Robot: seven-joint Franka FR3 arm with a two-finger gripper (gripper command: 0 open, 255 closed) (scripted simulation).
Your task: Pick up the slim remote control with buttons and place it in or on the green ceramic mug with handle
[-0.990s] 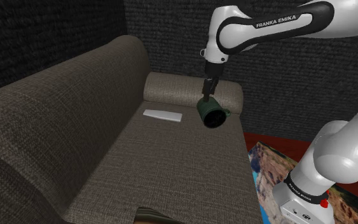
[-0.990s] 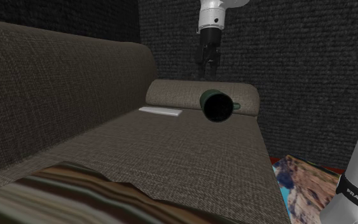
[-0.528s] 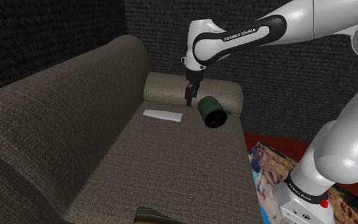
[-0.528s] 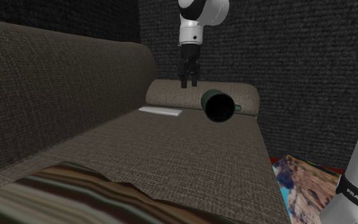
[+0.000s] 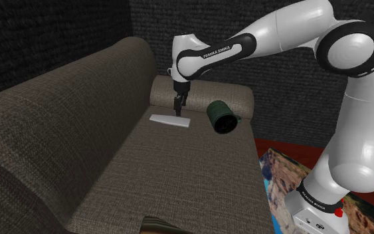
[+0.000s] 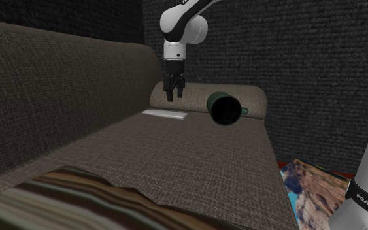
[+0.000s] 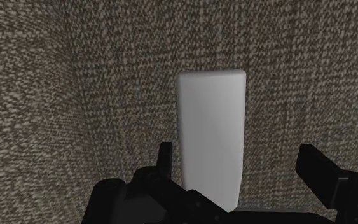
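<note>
Your fingers (image 7: 320, 175) stand wide apart with nothing between them touching. They hang just above the remote (image 7: 210, 140), a plain white slab lying flat on the seat of the brown woven sofa (image 5: 179, 173). From the wrist you see its narrow width falling inside the gap between the fingers. One long edge runs close by one finger, with a broad strip of fabric before the other. Its length runs on ahead of the fingertips.

In the shoulder view the fingers (image 5: 177, 105) point down over the remote (image 5: 170, 120), clear of it. The dark green mug (image 5: 222, 117) lies on its side well off to that view's right of them, its mouth turned toward the camera, against the sofa's far armrest (image 5: 192, 92).

You can read "FRANKA EMIKA" in white on the arm (image 5: 214, 52) above the fingers and again on the stand (image 5: 311, 197). In the second exterior view the fingers (image 6: 170, 90) hover over the remote (image 6: 165, 114), with the mug (image 6: 224, 109) to that view's right.
</note>
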